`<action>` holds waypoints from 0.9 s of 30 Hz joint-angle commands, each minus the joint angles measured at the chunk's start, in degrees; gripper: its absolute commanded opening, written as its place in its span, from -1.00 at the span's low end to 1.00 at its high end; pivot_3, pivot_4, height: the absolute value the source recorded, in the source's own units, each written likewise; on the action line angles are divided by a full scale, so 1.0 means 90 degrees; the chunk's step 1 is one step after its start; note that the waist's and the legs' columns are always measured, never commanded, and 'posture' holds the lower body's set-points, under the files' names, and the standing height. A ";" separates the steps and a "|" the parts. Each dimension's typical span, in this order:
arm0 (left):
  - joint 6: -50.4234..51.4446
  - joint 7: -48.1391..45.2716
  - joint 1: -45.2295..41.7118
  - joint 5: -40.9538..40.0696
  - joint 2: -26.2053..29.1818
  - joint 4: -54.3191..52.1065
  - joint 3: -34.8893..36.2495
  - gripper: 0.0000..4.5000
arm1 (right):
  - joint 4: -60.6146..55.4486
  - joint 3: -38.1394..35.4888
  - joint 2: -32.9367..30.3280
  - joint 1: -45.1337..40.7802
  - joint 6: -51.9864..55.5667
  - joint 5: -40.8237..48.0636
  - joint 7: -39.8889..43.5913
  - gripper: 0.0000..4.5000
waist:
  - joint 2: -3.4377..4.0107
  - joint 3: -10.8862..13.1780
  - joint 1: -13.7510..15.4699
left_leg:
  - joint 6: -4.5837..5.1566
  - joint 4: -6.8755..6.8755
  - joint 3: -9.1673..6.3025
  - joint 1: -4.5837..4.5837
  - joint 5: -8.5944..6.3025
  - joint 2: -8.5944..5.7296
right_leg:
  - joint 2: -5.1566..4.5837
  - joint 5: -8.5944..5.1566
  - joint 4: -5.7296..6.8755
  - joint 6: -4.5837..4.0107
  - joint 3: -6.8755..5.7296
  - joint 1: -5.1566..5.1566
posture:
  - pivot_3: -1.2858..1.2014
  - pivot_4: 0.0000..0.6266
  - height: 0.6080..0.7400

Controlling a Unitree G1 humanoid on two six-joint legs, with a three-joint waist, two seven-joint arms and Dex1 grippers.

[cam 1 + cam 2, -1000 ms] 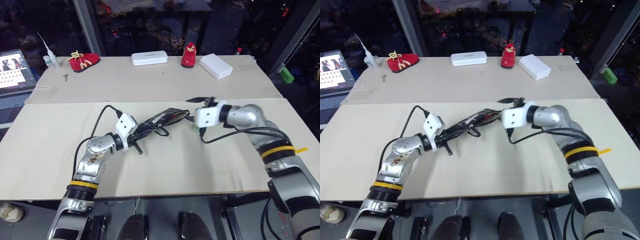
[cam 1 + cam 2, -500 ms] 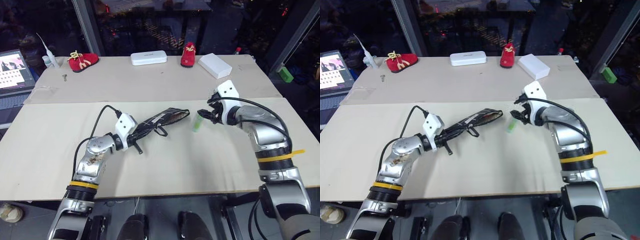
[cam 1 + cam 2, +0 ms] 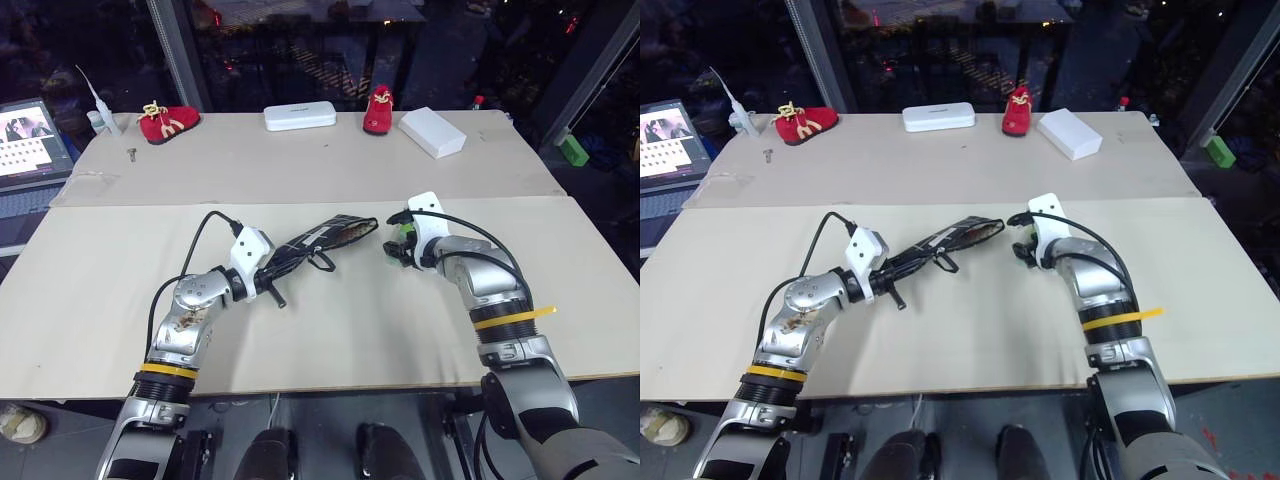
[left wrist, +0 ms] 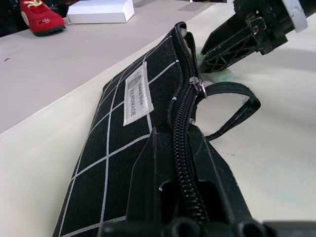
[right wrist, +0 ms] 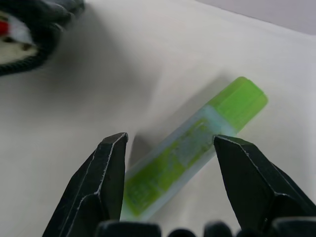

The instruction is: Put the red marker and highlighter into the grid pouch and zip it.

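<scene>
Now the highlighter (image 5: 197, 148) lies flat on the surface (image 3: 330, 330), just beside the open mouth of the grid pouch (image 3: 320, 238); the right gripper (image 5: 170, 148) hangs over it, fingers apart on either side, not touching. At the pouch's other end the left gripper (image 3: 268, 268) has its fingers clamped on the fabric

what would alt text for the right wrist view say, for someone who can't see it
The right hand, its two black fingers spread open, hovers over a light-green highlighter lying flat on the pale table, one finger to each side and neither touching it. The open end of the grid pouch shows in one corner.
</scene>
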 commanded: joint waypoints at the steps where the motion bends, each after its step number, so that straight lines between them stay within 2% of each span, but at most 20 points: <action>1: -0.0052 0.0046 0.0029 -0.0104 -0.0005 -0.0317 0.0059 -1.00 | 0.0125 0.0094 0.0083 -0.0017 -0.0147 -0.0096 -0.0051 0.37 | 0.0000 0.0000 -0.0003 | 0.0000 0.0000 0.0000 0.0002 0.0000 0.0000 | 0.0000 0.0000 0.0000 0.0000 0.0000 0.0001 | 0.03 -0.52 1.00; 6: -0.0042 0.0089 0.0050 -0.0112 -0.0026 -0.0368 0.0055 -1.00 | 0.0582 0.0225 0.0198 0.0033 -0.0441 -0.0282 -0.0150 0.37 | 0.0001 -0.0003 -0.0022 | 0.0000 0.0000 0.0000 0.0009 0.0000 0.0003 | 0.0004 0.0000 0.0001 0.0000 0.0002 0.0005 | 0.03 -0.52 1.00; 15: -0.0050 0.0110 0.0079 -0.0116 -0.0007 -0.0396 0.0083 -1.00 | 0.0901 -0.0257 0.0309 0.0064 -0.0412 -0.0194 -0.0558 0.37 | -0.0020 -0.0031 -0.0004 | 0.0000 0.0000 0.0000 0.0028 0.0000 0.0005 | 0.0003 0.0000 -0.0001 0.0000 0.0003 0.0024 | 0.03 -0.52 1.00; 22: -0.0071 0.0085 0.0042 -0.0107 -0.0013 -0.0318 0.0070 -1.00 | 0.0575 -0.0474 0.0283 0.0042 -0.0120 -0.0147 -0.0765 0.37 | -0.0019 -0.0031 0.0018 | 0.0000 0.0000 -0.0001 0.0023 0.0000 0.0003 | 0.0001 0.0000 -0.0002 0.0000 0.0002 0.0019 | 0.03 -0.52 1.00; 27: -0.0091 0.0096 -0.0003 -0.0110 -0.0051 -0.0240 0.0071 -1.00 | 0.0274 -0.0559 0.0713 0.0465 0.0322 -0.0045 -0.1027 0.37 | -0.0019 -0.0032 0.0015 | 0.0000 -0.0001 -0.0007 0.0011 0.0000 0.0004 | 0.0001 0.0000 -0.0001 0.0000 -0.0002 0.0014 | 0.03 -0.52 1.00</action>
